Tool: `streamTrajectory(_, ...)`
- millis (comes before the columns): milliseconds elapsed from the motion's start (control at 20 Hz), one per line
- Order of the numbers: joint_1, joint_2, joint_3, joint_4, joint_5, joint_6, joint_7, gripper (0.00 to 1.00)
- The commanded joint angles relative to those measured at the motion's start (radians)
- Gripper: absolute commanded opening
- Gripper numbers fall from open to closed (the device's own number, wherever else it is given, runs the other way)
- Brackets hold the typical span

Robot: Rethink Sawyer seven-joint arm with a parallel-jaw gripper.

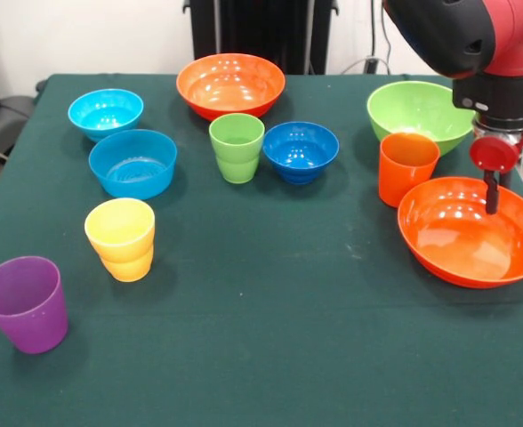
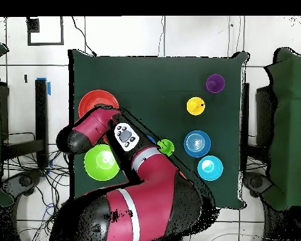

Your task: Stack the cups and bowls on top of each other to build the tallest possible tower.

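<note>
Cups and bowls: all stand apart on the green table (image 1: pixel 270 356), none stacked; tower not begun, every stacking step is left.
Cups, four: purple cup (image 1: pixel 25 303) front left, yellow cup (image 1: pixel 121 238) beside it, green cup (image 1: pixel 237 147) mid-table, orange cup (image 1: pixel 406 166) right.
Bowls, six: two light blue bowls (image 1: pixel 106 111) (image 1: pixel 132 162) left, far orange bowl (image 1: pixel 230 84), dark blue bowl (image 1: pixel 301 150) just beside green cup, lime bowl (image 1: pixel 420 114), near orange bowl (image 1: pixel 470 231) far right.
Gripper (image 1: pixel 492 182): hangs over near orange bowl, holding nothing visible; fingers apart or together, cannot tell.
</note>
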Motion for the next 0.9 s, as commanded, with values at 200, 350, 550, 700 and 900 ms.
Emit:
streamTrajectory(200, 0.004, 0.047, -0.030, -0.037, -0.066, 0.063, -0.120, 1.00)
streamTrajectory(350, 0.004, 0.050, -0.028, -0.039, -0.065, 0.060, -0.120, 1.00)
streamTrajectory(550, 0.001, 0.051, -0.021, -0.035, -0.063, 0.065, -0.132, 1.00)
streamTrajectory(700, 0.003, 0.052, -0.017, -0.037, -0.061, 0.076, -0.144, 0.00)
streamTrajectory(900, -0.007, 0.065, -0.003, -0.040, -0.042, 0.103, -0.166, 0.00)
